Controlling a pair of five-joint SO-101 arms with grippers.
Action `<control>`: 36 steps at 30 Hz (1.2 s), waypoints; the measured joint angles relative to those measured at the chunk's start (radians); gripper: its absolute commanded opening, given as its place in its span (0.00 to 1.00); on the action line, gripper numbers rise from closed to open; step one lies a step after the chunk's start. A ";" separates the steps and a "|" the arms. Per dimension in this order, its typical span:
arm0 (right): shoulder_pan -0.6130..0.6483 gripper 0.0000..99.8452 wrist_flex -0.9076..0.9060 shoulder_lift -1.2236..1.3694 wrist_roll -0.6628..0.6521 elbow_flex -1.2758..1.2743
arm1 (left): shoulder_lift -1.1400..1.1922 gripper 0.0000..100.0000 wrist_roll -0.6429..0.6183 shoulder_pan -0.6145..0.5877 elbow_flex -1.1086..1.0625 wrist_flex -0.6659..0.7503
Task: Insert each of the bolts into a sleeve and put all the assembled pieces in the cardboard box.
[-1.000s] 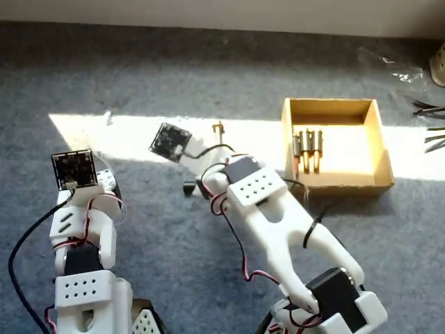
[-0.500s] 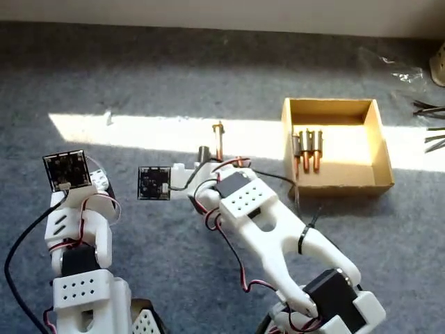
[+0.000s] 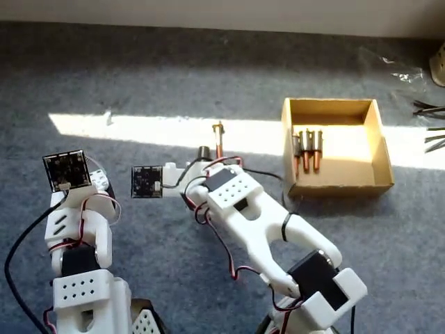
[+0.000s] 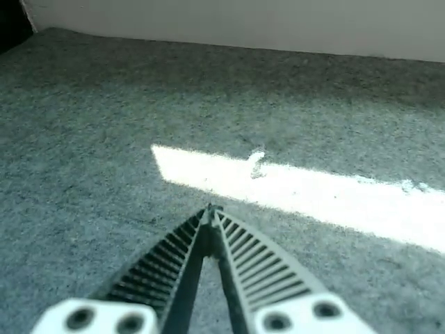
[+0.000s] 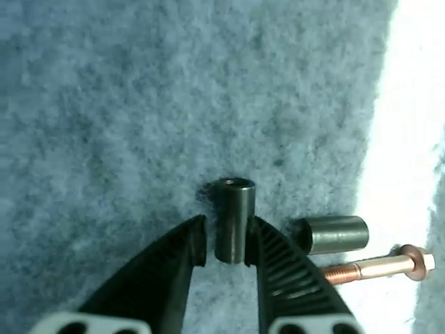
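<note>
My right gripper (image 5: 227,227) is part open around a dark sleeve (image 5: 234,217), whose open end points away from the fingers, over the grey carpet. A second dark sleeve (image 5: 334,234) lies on the carpet beside a copper bolt (image 5: 375,266). From above, that sleeve (image 3: 204,152) and bolt (image 3: 218,139) lie in the sunlit strip just beyond the right arm's wrist (image 3: 177,170). The cardboard box (image 3: 381,149) at the right holds three assembled pieces (image 3: 306,149). My left gripper (image 4: 209,210) is shut and holds nothing, high over the carpet at the left.
The left arm (image 3: 76,229) stands at the near left, and the right arm (image 3: 271,223) reaches diagonally across the middle. Plastic bags and dark tools (image 3: 427,108) lie at the far right edge. A pale wall strip borders the carpet at the back.
The right arm's wrist turned and swung left and nearer, uncovering the loose sleeve beside the bolt. The left arm's wrist pulled back slightly.
</note>
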State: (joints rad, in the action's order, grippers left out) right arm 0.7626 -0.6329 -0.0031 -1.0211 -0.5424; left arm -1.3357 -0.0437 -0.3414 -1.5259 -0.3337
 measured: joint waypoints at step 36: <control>-0.002 0.09 0.126 0.157 -0.002 0.026 | 0.000 0.01 0.000 0.000 0.000 0.000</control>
State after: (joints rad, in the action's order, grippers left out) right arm 0.7610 -0.5071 0.1534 -1.0226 -0.5163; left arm -1.3357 -0.0437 -0.3414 -1.5259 -0.3337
